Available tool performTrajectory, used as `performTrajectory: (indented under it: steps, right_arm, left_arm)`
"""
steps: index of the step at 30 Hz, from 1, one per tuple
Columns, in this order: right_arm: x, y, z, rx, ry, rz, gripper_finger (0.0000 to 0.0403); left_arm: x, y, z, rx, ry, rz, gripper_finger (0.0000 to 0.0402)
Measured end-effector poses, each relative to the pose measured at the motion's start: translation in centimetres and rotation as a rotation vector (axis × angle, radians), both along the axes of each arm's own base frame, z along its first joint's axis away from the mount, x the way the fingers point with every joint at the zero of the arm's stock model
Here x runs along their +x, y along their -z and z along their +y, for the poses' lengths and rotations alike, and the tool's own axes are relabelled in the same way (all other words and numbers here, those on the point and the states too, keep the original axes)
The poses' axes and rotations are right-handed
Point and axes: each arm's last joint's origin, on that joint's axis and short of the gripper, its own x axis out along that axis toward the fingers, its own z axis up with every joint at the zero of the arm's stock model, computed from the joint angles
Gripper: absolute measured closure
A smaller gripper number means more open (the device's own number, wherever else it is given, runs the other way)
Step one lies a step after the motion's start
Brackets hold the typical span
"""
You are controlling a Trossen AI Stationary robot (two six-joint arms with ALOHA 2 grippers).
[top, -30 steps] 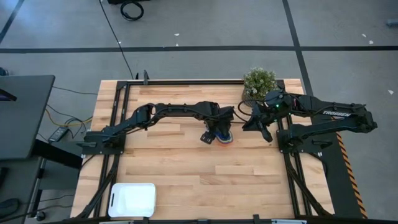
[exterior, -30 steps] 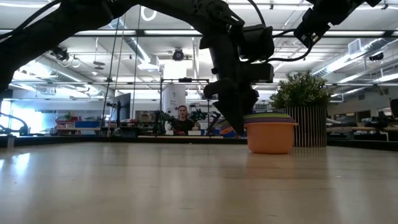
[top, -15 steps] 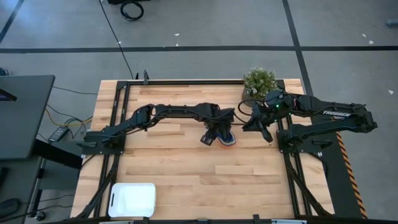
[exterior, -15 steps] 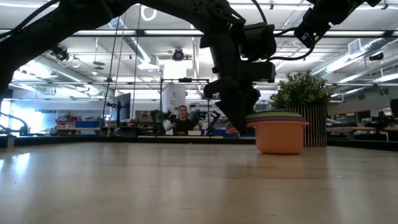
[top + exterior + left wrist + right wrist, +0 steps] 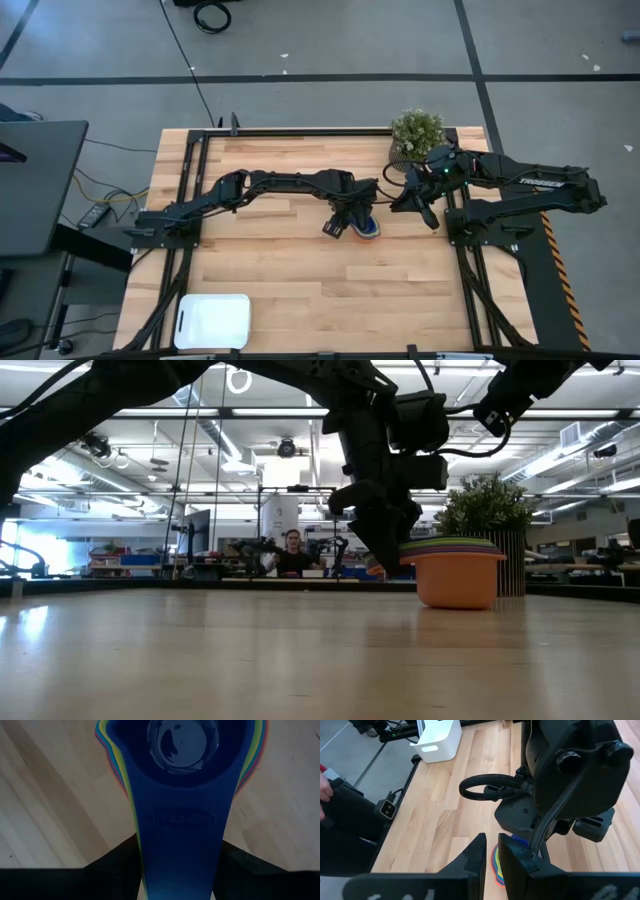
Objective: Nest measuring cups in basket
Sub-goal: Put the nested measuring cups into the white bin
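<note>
On the wooden bench (image 5: 300, 270), the white basket (image 5: 212, 321) sits at the near left corner. Mid-bench, the left pincer (image 5: 347, 221) is clenched on the navy handle of the nested measuring cups (image 5: 368, 227). Beyond, the right pincer (image 5: 410, 203), nearly closed and empty, hovers beside the potted plant (image 5: 417, 132).

Dark jointed arms (image 5: 290, 183), looped black cable (image 5: 490, 787)

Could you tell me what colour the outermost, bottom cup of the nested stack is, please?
Orange; the bottom cup shows best in the low view.
</note>
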Motion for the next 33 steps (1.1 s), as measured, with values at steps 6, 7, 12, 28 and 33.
performTrajectory:
  steps: [6,7,12,28,33]
  right_arm:
    - [0.00,0.00,0.00,0.000,0.000,0.000,0.0346]
    - [0.00,0.00,0.00,0.000,0.000,0.000,0.0346]
    - [0.00,0.00,0.00,0.000,0.000,0.000,0.0346]
    - [0.00,0.01,0.00,-0.003,-0.001,-0.001,0.0346]
    - [0.01,-0.01,-0.02,-0.007,0.003,-0.003,0.0346]
  left_arm:
    - [0.01,0.04,0.00,0.000,0.000,0.001,0.0213]
    - [0.01,0.04,0.00,0.000,0.000,0.001,0.0215]
    - [0.01,0.04,0.00,0.000,0.000,0.001,0.0227]
    - [-0.01,0.04,0.00,0.000,0.000,0.002,0.0230]
    - [-0.05,0.05,-0.02,-0.001,0.000,0.006,0.0230]
